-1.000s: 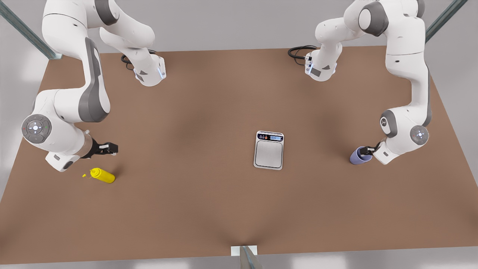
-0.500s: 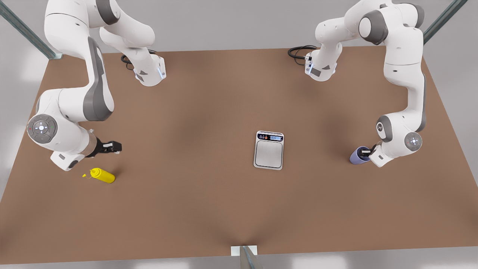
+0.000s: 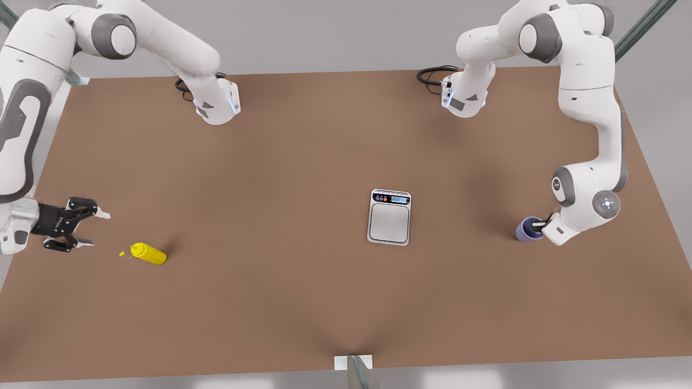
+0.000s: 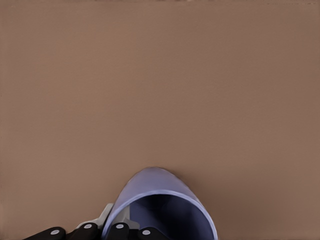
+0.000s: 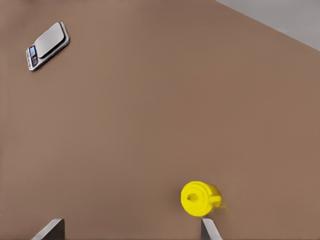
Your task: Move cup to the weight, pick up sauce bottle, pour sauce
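The lavender cup (image 3: 526,230) stands near the front view's right edge of the table, well to the right of the weight (image 3: 389,217). My left gripper (image 3: 538,225) is shut on the cup's rim (image 4: 162,200), one finger inside the wall and one outside. The yellow sauce bottle (image 3: 148,253) stands upright at the front view's left, nozzle pointing up. My right gripper (image 3: 96,229) is open, low over the table just left of the nozzle and apart from it. In the right wrist view the sauce bottle (image 5: 200,198) stands ahead of the right gripper (image 5: 130,232), with the weight (image 5: 47,45) far off.
The brown table (image 3: 281,162) carries both arm bases (image 3: 216,105) (image 3: 464,100) at its far edge, with black cables (image 3: 432,75) beside them. A metal post (image 3: 354,370) stands at the near edge. Wide bare tabletop lies between the sauce bottle, the weight and the cup.
The right arm swung out toward the front view's left; its gripper went from above the bottle to beside the nozzle and spread its fingers. The left gripper shifted the cup slightly right.
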